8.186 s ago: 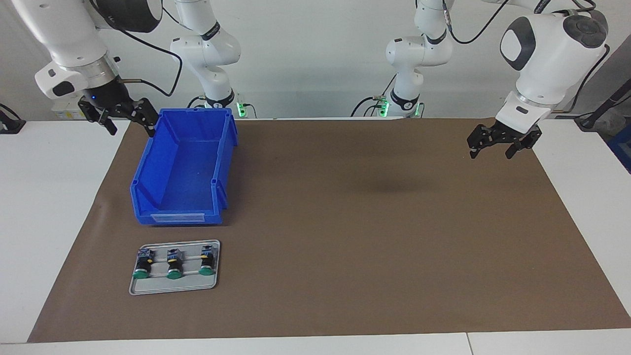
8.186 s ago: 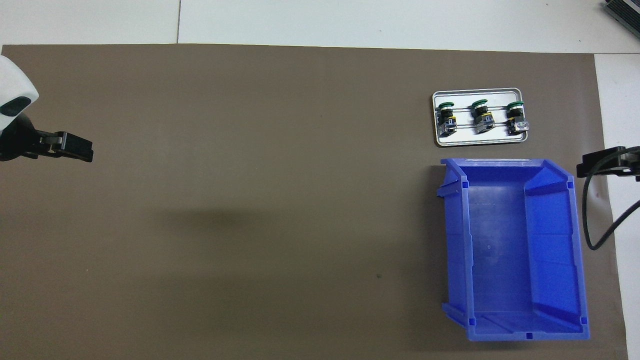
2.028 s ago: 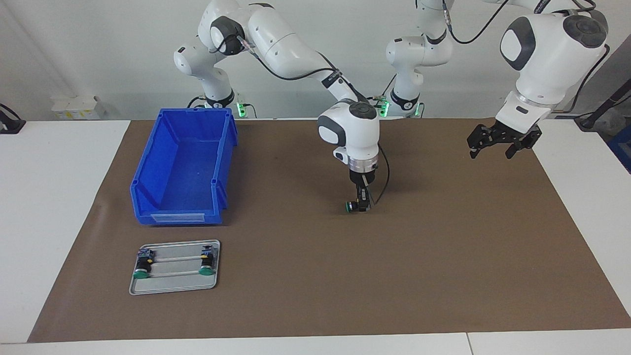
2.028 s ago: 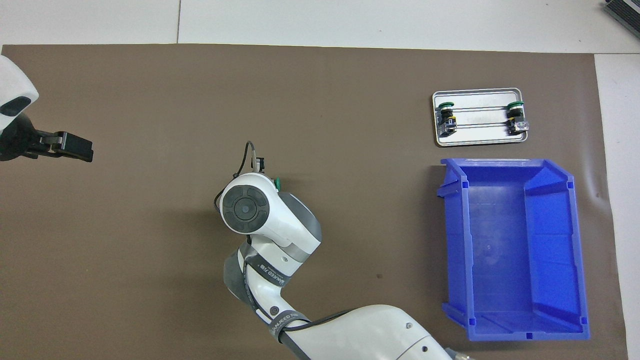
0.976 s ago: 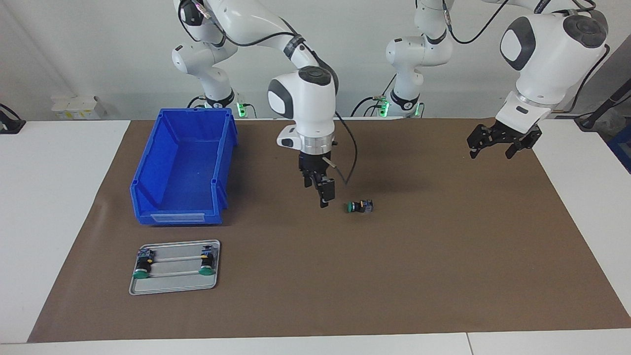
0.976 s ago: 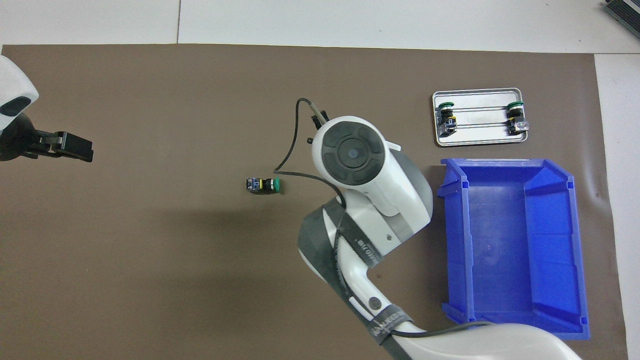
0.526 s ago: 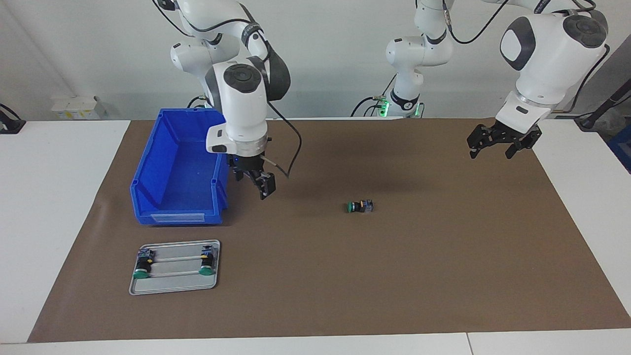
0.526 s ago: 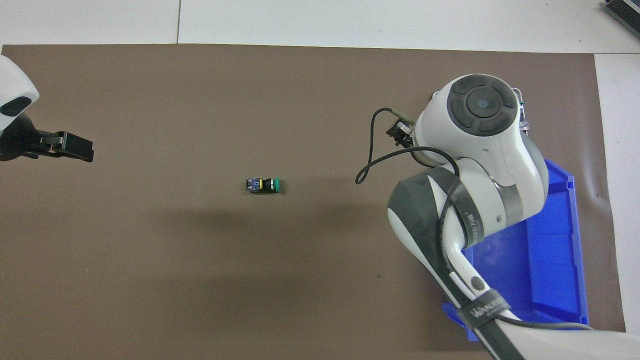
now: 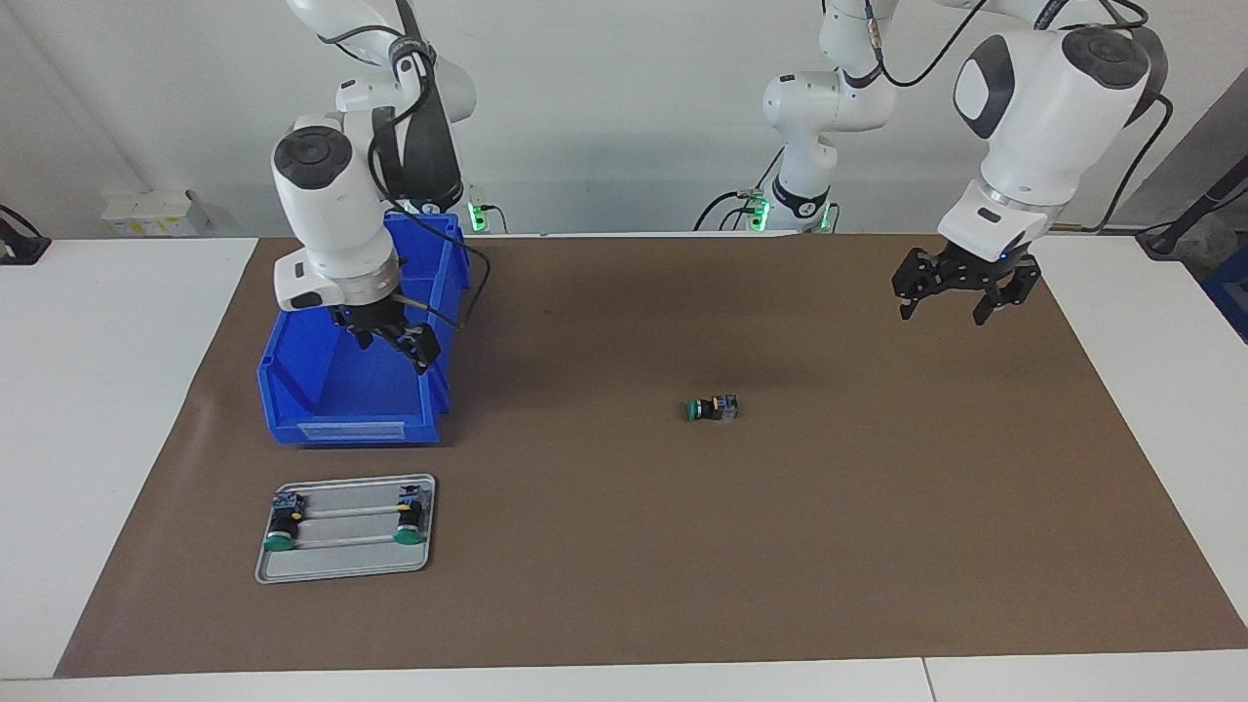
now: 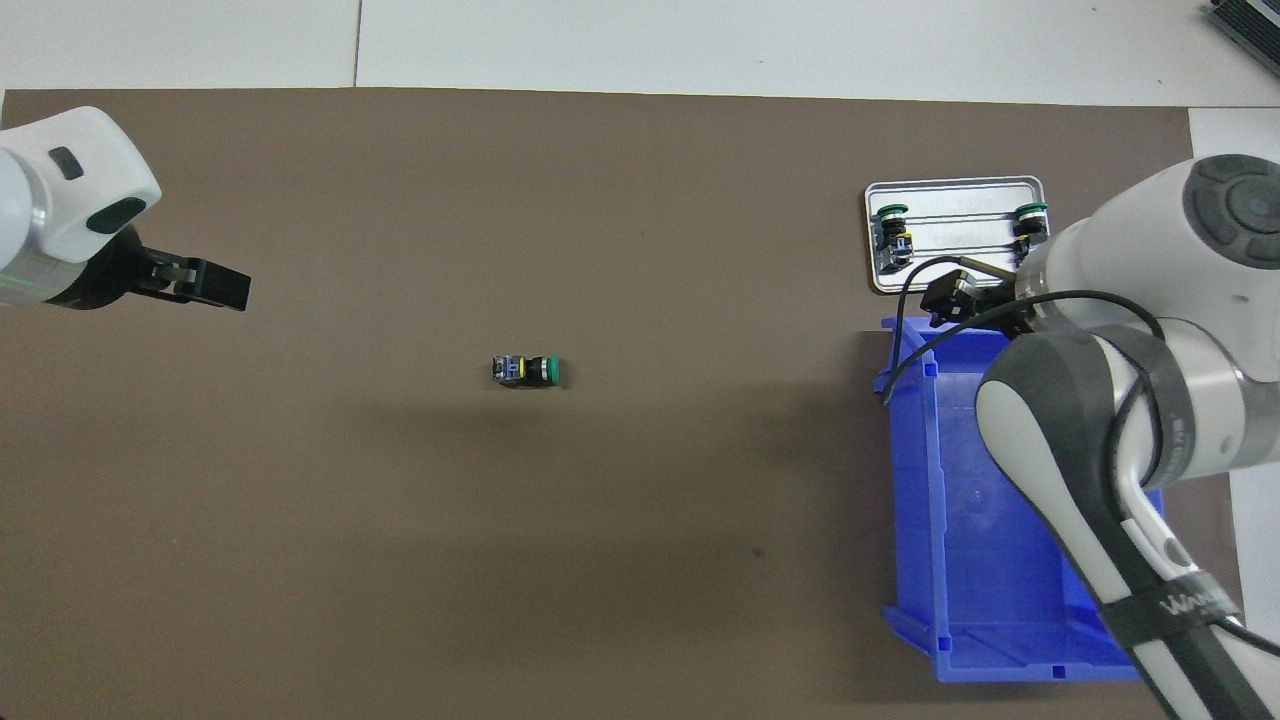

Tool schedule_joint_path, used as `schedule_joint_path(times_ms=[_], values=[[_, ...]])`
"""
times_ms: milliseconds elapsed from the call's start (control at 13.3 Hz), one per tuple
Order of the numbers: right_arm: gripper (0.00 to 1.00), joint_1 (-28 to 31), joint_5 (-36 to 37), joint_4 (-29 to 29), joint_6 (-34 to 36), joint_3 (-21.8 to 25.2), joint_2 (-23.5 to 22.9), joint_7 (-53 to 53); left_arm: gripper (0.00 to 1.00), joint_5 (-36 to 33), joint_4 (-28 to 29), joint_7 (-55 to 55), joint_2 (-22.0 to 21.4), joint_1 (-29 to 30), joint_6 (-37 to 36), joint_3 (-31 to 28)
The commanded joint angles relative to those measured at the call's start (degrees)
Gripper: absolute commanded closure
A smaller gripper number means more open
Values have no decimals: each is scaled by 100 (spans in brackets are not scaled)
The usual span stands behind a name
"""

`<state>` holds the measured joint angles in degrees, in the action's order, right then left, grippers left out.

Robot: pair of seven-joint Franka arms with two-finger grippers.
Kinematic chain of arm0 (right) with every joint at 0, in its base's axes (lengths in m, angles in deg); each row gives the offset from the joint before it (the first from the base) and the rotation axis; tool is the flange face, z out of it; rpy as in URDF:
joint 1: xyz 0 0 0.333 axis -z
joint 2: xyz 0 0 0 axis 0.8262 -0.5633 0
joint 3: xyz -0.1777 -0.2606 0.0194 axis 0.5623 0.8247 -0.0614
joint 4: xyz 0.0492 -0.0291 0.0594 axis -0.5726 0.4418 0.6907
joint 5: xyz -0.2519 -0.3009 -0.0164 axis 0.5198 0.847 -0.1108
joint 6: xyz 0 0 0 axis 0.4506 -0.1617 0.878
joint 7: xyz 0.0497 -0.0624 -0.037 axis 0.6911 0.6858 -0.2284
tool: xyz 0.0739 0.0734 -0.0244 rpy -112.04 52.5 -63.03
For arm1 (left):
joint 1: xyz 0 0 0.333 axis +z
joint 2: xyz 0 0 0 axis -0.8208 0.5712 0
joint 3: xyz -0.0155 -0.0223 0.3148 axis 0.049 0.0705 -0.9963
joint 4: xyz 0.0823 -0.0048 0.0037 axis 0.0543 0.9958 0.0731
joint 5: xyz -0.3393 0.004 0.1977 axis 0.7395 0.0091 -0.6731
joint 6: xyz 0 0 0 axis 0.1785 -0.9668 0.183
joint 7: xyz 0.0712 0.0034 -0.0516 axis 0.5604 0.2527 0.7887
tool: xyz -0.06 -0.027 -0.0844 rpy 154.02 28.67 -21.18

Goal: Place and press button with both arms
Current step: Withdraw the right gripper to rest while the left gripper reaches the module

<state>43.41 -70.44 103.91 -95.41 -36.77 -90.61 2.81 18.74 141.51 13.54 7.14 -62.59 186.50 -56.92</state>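
I had the button (image 9: 711, 409) lying alone mid-desk for pressing, my right end effector (image 9: 395, 336) open and empty over the blue bin (image 9: 331, 390), the left end effector (image 9: 955, 284) equally open, holding nothing.

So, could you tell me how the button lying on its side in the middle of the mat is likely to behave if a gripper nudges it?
The button lies on its side on the brown mat. Its round cap and cylindrical body suggest that it may roll, though the blocky base probably checks that. It looks small and rigid, so a light push would likely slide or pivot it.
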Motion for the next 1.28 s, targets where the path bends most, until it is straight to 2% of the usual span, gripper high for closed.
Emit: schedule_joint_path(times_ms=[0, 225, 375, 526, 676, 826, 976, 1202], values=[[1, 359, -102, 436, -74, -78, 306, -627, 0, -15, 828, -1003, -396, -381, 626, -31], [1, 772, -111, 525, -5, -69, 456, -1278, 0, 484, 1331, -1664, -450, -680, 1198, -31], [1, 1018, -111, 674, -4, -69, 614, -1647, 0, 924, 1454, -2436, -310, -883, 1374, -40], [1, 1247, -111, 815, -4, -69, 754, -2025, 0, 1162, 1831, -3560, -231, -1146, 1952, -40], [1, 1327, -111, 807, 66, -69, 851, -2202, 0, 1400, 2191, -3890, -55, -1435, 2681, -40], [1, 1397, -356, 798, 101, -16, 939, -2753, 1, 1409, 2333, -4144, 7, -1551, 2965, -40], [1, 1389, -374, 527, 101, -16, 975, -3457, 3, 1409, 2316, -4259, 225, -1700, 3053, -40], [1, 1345, -305, -88, 705, -78, 896, -3442, 3, 1409, 2290, -4260, 717, -1955, 3501, -49]])
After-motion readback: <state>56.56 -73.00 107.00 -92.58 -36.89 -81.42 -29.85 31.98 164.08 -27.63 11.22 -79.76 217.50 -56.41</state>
